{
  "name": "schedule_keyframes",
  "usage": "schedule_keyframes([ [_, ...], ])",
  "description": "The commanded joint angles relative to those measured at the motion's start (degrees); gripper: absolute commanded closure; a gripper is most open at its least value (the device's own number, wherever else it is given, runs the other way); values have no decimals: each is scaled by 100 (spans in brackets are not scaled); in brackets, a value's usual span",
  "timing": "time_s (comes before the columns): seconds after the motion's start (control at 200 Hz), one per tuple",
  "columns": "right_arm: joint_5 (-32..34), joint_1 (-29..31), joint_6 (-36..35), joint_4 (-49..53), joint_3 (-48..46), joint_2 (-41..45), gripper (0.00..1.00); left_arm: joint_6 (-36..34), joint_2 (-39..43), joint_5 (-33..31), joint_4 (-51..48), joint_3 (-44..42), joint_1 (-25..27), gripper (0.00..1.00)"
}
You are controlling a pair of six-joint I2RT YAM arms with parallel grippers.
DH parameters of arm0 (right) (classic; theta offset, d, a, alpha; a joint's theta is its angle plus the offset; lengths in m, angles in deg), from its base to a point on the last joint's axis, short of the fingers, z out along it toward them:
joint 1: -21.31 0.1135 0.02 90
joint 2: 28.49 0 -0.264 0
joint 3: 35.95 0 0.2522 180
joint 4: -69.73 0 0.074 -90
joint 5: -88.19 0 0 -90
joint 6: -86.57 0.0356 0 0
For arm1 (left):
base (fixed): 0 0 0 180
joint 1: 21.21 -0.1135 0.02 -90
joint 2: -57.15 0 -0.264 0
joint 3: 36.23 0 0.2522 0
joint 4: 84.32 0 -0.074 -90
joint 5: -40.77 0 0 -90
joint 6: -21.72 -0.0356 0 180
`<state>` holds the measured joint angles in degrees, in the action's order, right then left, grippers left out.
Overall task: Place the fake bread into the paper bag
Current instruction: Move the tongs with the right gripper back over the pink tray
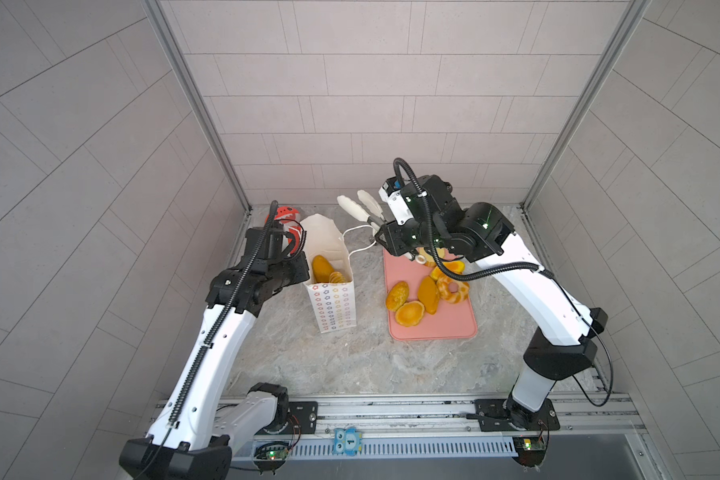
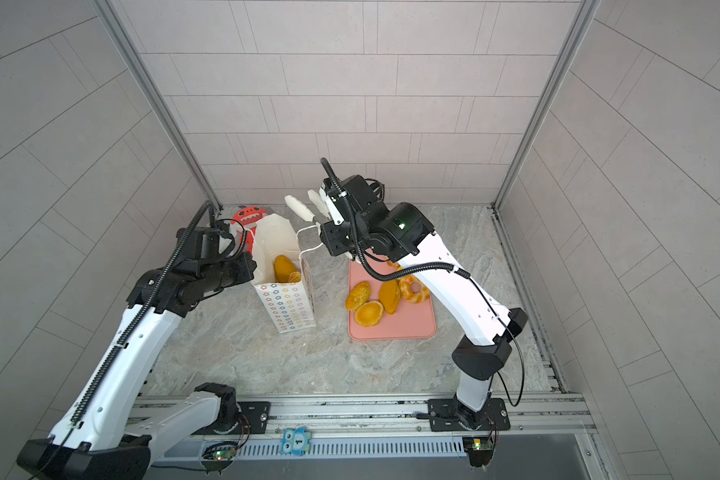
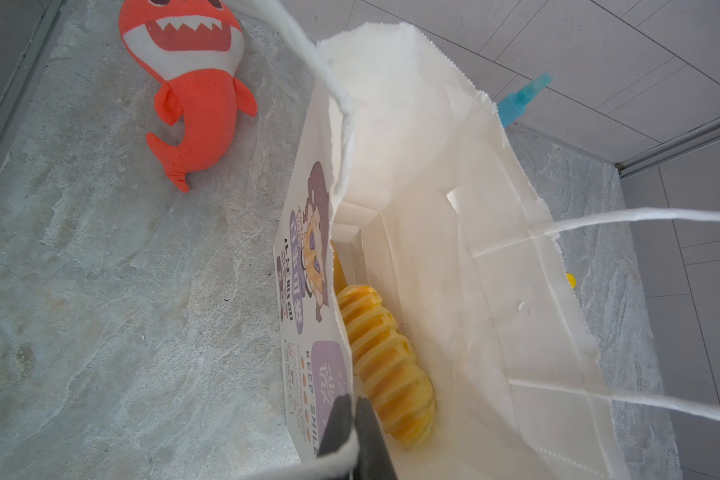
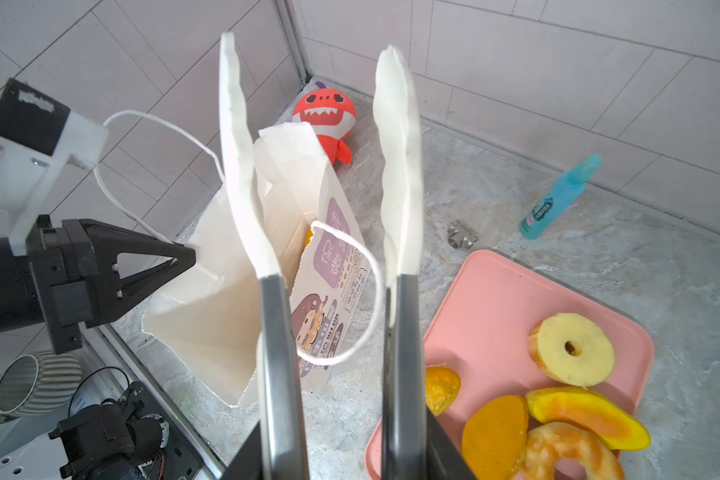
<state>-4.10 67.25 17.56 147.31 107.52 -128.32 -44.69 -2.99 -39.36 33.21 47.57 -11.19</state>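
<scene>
So, the paper bag [image 1: 335, 307] is stood upright on the marbled grey worktop [image 1: 350, 365] with its mouth open. It's matte white paper with a sawtooth rim, and rows of flowers are printed down the side panel. Two pieces of fake bread [image 3: 385, 365] are seen inside: one ridged yellow loaf and one smooth orange one.

Six more can be counted on the flat pink tray [image 1: 445, 328] near the bag: a bumpy oval bun, a round flat one, a smooth pointed one, a braided ring, a wedge and a pale ring [image 4: 572, 349]. The last two are partly hidden under the arm.

The left pincer [image 3: 352, 401] is clenched on a cord handle [image 3: 304, 54] at the bag's rim, with its arm stretched low and forward. The right pincer [image 4: 346, 457] is clamped around one pair of tongs [image 4: 400, 166], which have steel arms and white scalloped tips. The tips are spread apart and held up beside the bag, and the wrist is bent over the tray's far end.

A red plush shark [image 3: 192, 83] is parked behind the bag.
</scene>
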Motion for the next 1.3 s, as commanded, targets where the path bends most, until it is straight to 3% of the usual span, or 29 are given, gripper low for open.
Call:
schedule_keyframes([
  [0.0,190,-134,-105,17,-90,465,55,31,64,-37,1,-21,-34,94],
  [0.42,114,-771,-27,-263,-1935,1639,55,20,62,-46,-37,-16,-35,94],
  [0.901,105,-1024,152,-285,-4577,2925,56,5,38,-37,9,-68,-35,94],
  [1.296,-29,-1413,282,-337,-5893,3561,57,15,-6,33,72,-95,-30,94],
])
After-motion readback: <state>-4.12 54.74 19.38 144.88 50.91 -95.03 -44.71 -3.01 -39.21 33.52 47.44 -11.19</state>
